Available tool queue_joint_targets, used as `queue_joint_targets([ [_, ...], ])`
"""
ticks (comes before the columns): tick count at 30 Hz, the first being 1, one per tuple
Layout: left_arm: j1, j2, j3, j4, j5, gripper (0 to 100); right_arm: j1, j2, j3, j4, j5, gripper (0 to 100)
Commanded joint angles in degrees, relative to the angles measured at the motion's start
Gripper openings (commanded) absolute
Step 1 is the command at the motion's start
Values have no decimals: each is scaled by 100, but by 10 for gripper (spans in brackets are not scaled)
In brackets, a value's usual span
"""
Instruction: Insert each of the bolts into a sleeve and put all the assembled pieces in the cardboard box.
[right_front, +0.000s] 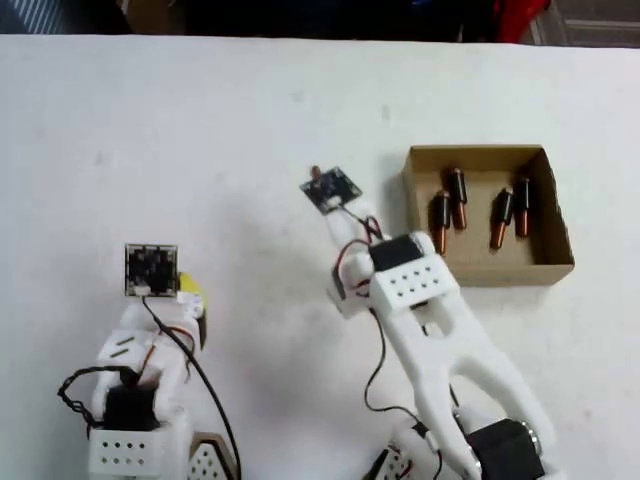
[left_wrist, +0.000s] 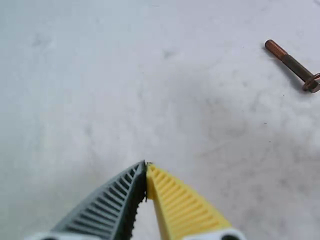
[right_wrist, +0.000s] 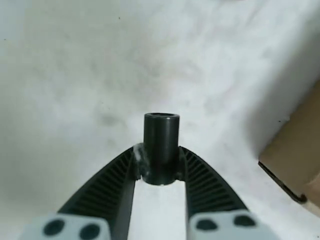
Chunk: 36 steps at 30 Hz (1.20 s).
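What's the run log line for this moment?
left hand: shut, empty | right hand: shut on sleeve | bolt: loose on table | cardboard box: four assembled pieces inside

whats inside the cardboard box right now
Four bolts pushed into black sleeves lie on the floor of the cardboard box. The right arm overlaps its near left corner, so that bit is hidden.
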Motion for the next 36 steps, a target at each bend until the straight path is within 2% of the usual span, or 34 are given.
queue_joint_targets([
  [1,-48,-48,0,105,-70,23,66,-251,264,-444,70,34],
  [15,-48,-48,0,105,-70,23,66,-251,1574,-1763,70,36],
  [18,-48,-48,0,105,-70,23,66,-251,1635,-1754,70,39],
  [21,-48,-48,0,105,-70,23,57,-251,1688,-1727,79,98],
  [25,-48,-48,0,105,-70,23,57,-259,1688,-1719,668,167],
  [36,-48,-48,0,105,-70,23,40,-295,1626,-1754,835,170],
])
